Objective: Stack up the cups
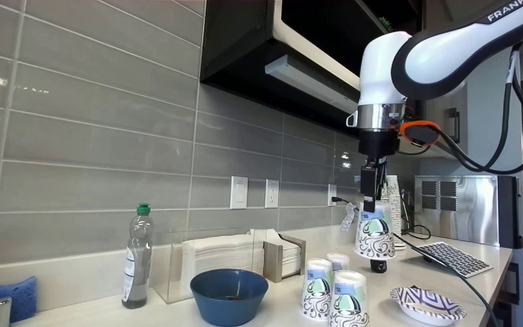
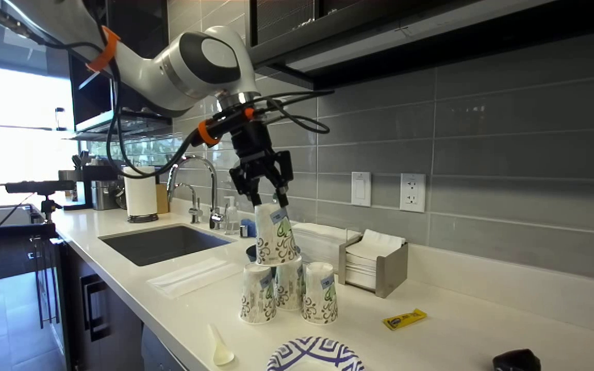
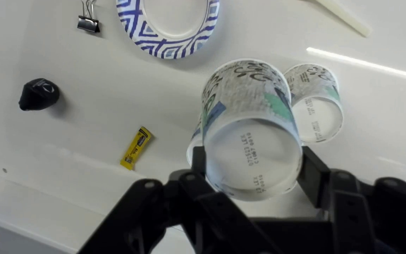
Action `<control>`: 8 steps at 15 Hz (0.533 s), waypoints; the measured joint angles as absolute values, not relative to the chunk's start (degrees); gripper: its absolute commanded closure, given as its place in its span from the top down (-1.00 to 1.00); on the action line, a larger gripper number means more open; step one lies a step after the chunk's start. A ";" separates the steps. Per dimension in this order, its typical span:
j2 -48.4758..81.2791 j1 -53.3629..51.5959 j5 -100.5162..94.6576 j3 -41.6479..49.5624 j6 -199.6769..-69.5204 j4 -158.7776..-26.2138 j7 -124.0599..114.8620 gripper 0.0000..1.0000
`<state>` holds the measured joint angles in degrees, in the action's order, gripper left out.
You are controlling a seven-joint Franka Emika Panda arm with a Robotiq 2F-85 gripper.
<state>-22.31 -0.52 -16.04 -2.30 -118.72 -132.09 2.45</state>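
Hand (image 2: 268, 200): is gripping one upturned cup (image 2: 275, 239). Three upturned cups (image 2: 319, 293): are standing close together below the hand. Bowl (image 1: 229, 312), napkins (image 2: 375, 251), plate (image 3: 167, 47), yellow packet (image 2: 404, 319): are resting around those cups, lower than the hand.

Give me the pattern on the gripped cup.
The held cup is white with dark swirls, a green motif and blue patch, clearest in an exterior view.

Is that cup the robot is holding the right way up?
No, the held cup is upside down: the wrist view looks down on its closed, lettered base between the jaws.
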 measured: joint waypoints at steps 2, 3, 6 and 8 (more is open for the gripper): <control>-22.17 -1.77 -14.80 -2.30 -118.76 -131.35 2.95 -0.20; -22.07 -2.26 -14.14 -2.30 -118.90 -131.18 3.16 -0.20; -21.39 -3.29 -11.19 -2.27 -119.51 -131.09 4.47 -0.20; -20.80 -3.72 -9.07 -2.26 -119.52 -131.05 5.69 -0.20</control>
<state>-20.80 -3.72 -9.07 -2.26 -119.52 -131.05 5.69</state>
